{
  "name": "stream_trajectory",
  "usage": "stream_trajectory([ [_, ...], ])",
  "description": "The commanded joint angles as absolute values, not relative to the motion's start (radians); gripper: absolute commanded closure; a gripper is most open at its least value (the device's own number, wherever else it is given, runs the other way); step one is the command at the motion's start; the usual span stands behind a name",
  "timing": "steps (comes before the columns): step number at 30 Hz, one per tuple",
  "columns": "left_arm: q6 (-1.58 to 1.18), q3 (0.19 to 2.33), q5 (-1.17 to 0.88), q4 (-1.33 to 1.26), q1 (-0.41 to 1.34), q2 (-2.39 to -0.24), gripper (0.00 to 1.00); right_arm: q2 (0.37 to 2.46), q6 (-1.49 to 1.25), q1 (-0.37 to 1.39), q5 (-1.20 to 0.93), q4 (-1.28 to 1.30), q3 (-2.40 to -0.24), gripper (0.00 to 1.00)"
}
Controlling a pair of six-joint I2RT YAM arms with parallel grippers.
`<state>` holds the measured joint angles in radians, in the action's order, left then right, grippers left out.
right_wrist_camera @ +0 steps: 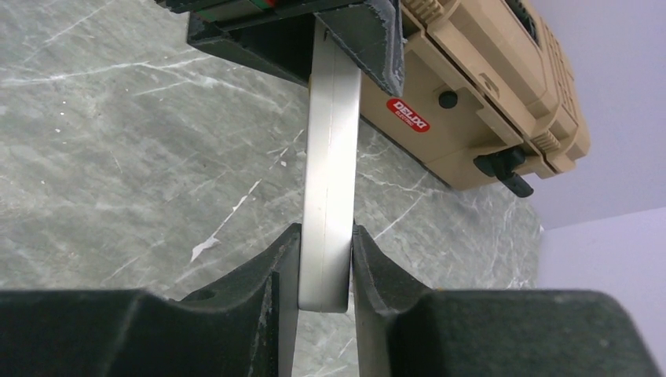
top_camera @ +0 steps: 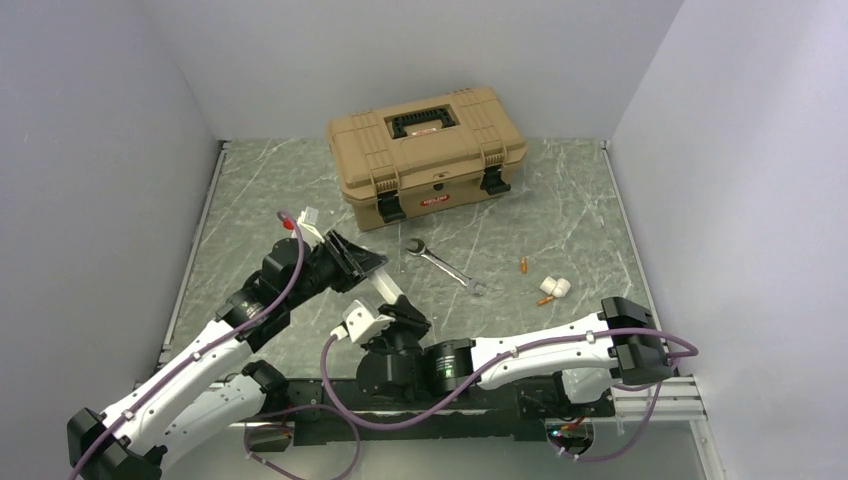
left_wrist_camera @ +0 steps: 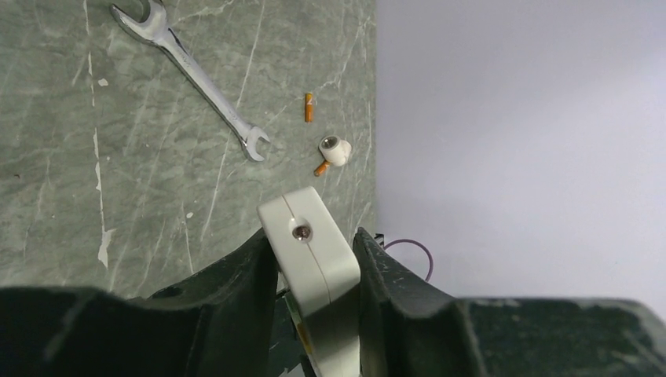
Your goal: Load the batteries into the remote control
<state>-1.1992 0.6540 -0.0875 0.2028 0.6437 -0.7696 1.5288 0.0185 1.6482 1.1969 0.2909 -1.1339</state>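
Both arms are holding the remote control (top_camera: 388,288) up off the table (top_camera: 560,210).
Left gripper (left_wrist_camera: 312,239) and right gripper (right_wrist_camera: 326,236) are each clamping one end, likely passing it from right to left; the batteries (left_wrist_camera: 309,107) are lying loose beyond the wrench (left_wrist_camera: 192,75).

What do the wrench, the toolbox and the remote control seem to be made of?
The wrench is probably steel: bright, polished silver sheen. The toolbox seems moulded plastic: matte tan with ribbed edges. The remote control is likely plastic: smooth white shell with a thin seam.
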Motion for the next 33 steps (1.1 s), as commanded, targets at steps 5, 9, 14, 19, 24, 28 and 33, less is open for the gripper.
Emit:
stream_trajectory([
  [5,-1.206,0.596,-0.125,0.083,0.644,-0.759,1.00,1.478,0.016,1.703,1.107,0.189,-1.171,0.40],
  [9,-1.197,0.572,-0.128,0.069,0.643,-0.749,1.00,1.429,-0.037,1.721,1.057,0.170,-1.154,0.33],
  [14,-1.177,0.540,-0.130,0.033,0.643,-0.727,1.00,1.305,-0.089,1.726,0.996,0.113,-1.087,0.30],
  [19,-1.114,0.481,-0.185,-0.074,0.640,-0.674,1.00,1.057,-0.204,1.721,0.970,0.092,-0.974,0.23],
  [24,-1.145,0.361,-0.238,-0.258,0.637,-0.610,1.00,0.813,-0.323,1.654,0.779,0.076,-0.795,0.15],
  [28,-1.170,0.354,-0.266,-0.291,0.635,-0.627,1.00,0.782,-0.351,1.640,0.707,0.114,-0.755,0.12],
  [33,-1.188,0.371,-0.293,-0.311,0.635,-0.669,1.00,0.897,-0.360,1.613,0.651,0.122,-0.780,0.09],
])
